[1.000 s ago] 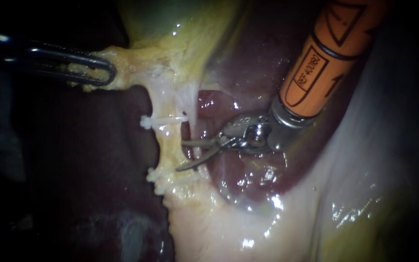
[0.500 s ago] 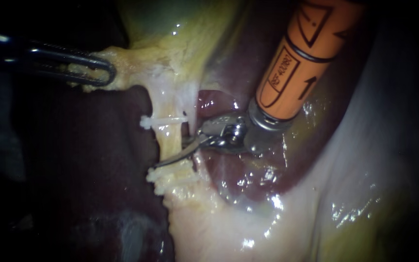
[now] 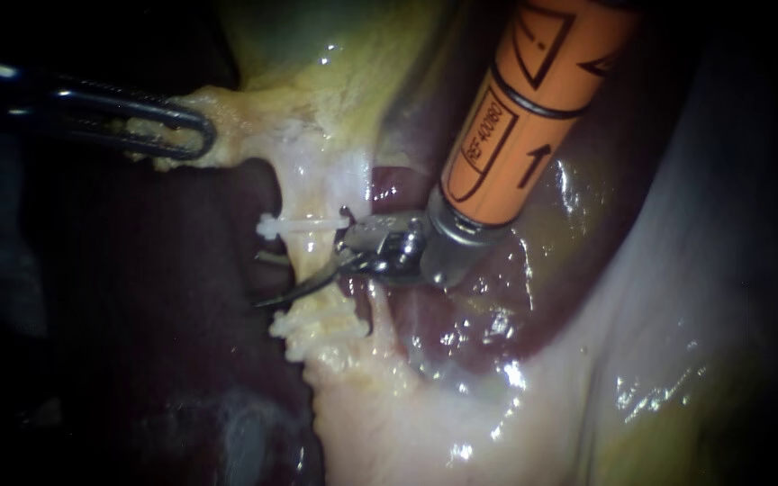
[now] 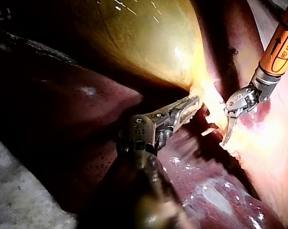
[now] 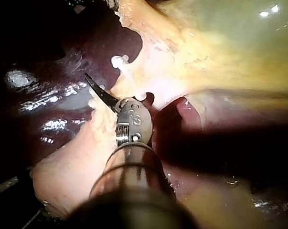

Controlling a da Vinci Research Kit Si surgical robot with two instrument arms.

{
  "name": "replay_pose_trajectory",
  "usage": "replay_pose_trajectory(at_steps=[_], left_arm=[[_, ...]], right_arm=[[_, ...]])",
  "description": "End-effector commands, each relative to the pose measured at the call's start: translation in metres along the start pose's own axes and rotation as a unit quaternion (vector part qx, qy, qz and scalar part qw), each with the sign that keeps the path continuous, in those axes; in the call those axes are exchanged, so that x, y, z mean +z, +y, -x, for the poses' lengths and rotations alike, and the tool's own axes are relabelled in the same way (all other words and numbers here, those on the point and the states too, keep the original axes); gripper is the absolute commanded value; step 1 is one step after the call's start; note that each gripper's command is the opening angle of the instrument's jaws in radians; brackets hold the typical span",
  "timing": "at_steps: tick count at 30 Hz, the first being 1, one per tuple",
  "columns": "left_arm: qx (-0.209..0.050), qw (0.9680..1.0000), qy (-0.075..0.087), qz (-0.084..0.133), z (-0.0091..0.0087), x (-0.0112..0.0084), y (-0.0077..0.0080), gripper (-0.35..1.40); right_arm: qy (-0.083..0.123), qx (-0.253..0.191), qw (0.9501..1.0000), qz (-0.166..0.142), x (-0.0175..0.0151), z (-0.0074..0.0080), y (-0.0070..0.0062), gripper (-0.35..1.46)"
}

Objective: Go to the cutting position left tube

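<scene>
Background: dark red-brown liver point(image 3: 470, 328) fills the field, wet and glinting; a sheet of pale tissue point(image 3: 605, 360) lies across its lower right; the endoscope view's left side sinks into black.
Hidden or unclear: the shaft of the left instrument point(image 3: 193, 135) fades into that dark; the orange shaft of the right instrument point(image 3: 259, 281) is cut off by the upper edge; one of its blades shows only as a dull tip past the left tube point(image 3: 315, 259), the rest behind it; the right wrist view shows a single dark blade; whether the whitish lumps point(image 3: 303, 328) at the tube's lower end are clips I cannot tell.
Left claw: closed on the pale yellow narrow end of the gallbladder point(image 3: 335, 54), apart from the tube's middle.
Right claw: open; its blades straddle the left tube, the nearer one crossing in front; contact by both blades cannot be made out.
Around: a white clip point(image 3: 294, 223) lies crosswise on the tube just above the blades; a thinner pale strand point(image 3: 380, 315) runs just beside the tube, under the right instrument's wrist.
Tube's lie: below the gallbladder's narrow end; long axis up and down in the endoscope view, upper end into the yellow tissue, lower end into the lumps.
</scene>
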Motion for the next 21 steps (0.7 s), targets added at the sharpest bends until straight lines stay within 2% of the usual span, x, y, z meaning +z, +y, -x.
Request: replay_pose_trajectory(at_steps=[1, 8, 21], left_arm=[[0.000, 1.0000, 0.000, 0.000, 0.0000, 0.0000, 0.0000, -0.35], [0.000, 1.0000, 0.000, 0.000, 0.0000, 0.0000, 0.0000, -0.35], [0.000, 1.0000, 0.000, 0.000, 0.0000, 0.0000, -0.0001, -0.35]], right_arm=[[0.001, 0.000, 1.0000, -0.002, 0.0001, -0.0002, -0.0003, 1.40], [0.012, -0.003, 0.9998, -0.018, 0.0015, -0.0014, -0.0023, 1.40], [0.032, 0.002, 0.9988, -0.036, 0.0022, -0.0049, -0.0063, 1.40]])
